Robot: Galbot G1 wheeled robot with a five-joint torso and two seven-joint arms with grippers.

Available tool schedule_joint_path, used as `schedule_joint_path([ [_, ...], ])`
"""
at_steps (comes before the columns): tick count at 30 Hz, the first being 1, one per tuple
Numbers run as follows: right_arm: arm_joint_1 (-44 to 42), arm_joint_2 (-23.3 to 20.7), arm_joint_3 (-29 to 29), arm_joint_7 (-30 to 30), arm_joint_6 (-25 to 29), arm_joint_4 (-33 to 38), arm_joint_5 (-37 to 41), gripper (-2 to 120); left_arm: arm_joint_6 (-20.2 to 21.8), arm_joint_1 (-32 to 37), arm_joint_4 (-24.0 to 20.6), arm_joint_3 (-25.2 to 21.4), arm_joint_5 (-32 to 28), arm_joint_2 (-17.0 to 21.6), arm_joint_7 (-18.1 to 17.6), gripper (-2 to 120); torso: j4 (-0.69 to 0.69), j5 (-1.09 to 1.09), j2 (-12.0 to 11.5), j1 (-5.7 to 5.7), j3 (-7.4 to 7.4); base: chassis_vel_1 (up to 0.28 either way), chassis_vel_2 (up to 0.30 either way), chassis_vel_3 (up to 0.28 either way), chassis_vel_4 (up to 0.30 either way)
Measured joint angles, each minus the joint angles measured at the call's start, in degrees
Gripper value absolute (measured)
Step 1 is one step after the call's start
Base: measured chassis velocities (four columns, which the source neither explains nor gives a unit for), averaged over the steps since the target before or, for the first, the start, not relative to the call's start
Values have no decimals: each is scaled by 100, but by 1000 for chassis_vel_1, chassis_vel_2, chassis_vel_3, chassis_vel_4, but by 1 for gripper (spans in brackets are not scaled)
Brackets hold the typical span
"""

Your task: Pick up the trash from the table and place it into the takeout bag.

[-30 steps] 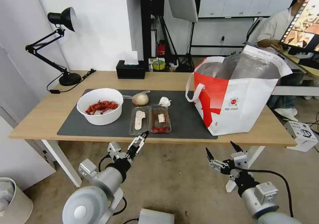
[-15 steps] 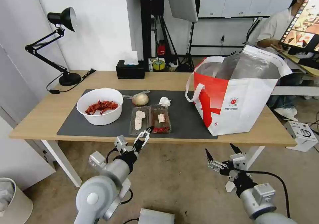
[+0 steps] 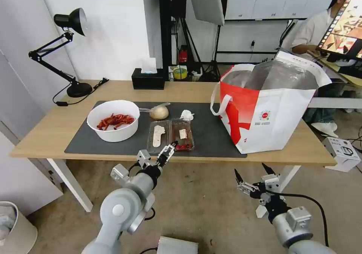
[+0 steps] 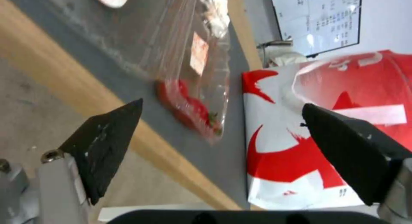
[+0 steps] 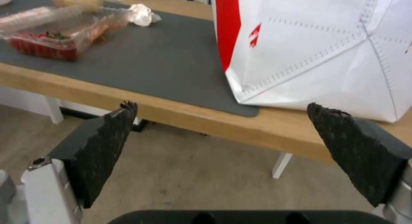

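My left claw (image 3: 169,151) sits low in the middle of the head frame, spread wide at the near edge of the counter (image 3: 52,129), its fingertips just before the clear hinged tray (image 3: 171,134) with red scraps in its near corner. The tray lies open on the dark grey mat (image 3: 211,133). To its left stands the white bowl (image 3: 113,120) of red scraps; behind the tray lie the clear bag with a pale lump (image 3: 158,112) and the crumpled tissue (image 3: 187,115). The takeout bag (image 3: 269,109) stands open at centre right, foil lining showing. My right claw (image 3: 254,174) hangs wide open at lower right, below the counter edge and holding nothing.
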Motion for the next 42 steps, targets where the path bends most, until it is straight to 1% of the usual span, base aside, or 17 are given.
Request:
schedule_joint_path([
  [21, 138, 100, -121, 66, -7, -168, -157, 100, -4, -236, 329, 64, -41, 63, -7, 100, 0, 0, 0, 0, -1, 0, 0, 0, 0],
  [42, 174, 171, -140, 114, -7, -224, -245, 100, -93, -515, 697, 44, -11, -27, -107, 100, 0, 0, 1, -1, -1, 0, 0, 0, 0],
])
